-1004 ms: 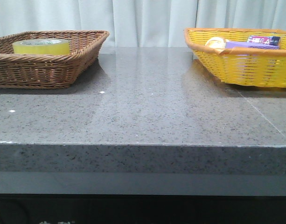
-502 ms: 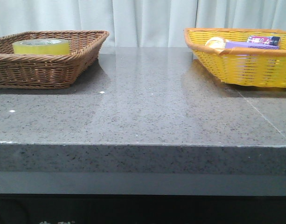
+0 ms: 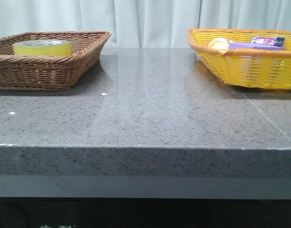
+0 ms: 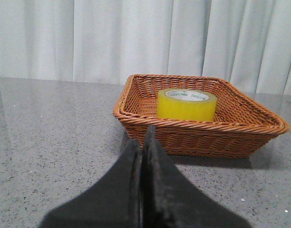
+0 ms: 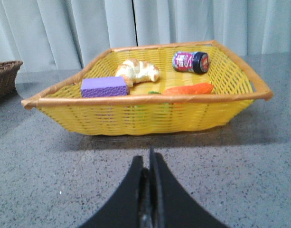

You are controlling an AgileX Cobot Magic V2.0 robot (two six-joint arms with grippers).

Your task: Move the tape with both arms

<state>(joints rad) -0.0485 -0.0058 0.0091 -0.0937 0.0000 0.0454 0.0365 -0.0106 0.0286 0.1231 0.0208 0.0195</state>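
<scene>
While the thick yellow translucent tape roll [image 4: 186,104] lay inside the brown wicker basket [image 4: 136,114], both black claws, left [image 4: 142,142] and right [image 5: 149,164], were clenched empty above the grey speckled counter [image 3: 150,104].

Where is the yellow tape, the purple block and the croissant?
tape [image 4: 186,104], left wrist view, its yellow side wall.
purple block [image 5: 105,87], right wrist view, its front face.
croissant [image 5: 137,71], right wrist view, its middle.

Left gripper [image 4: 142,137] and right gripper [image 5: 148,161] fingers pressed together.
</scene>
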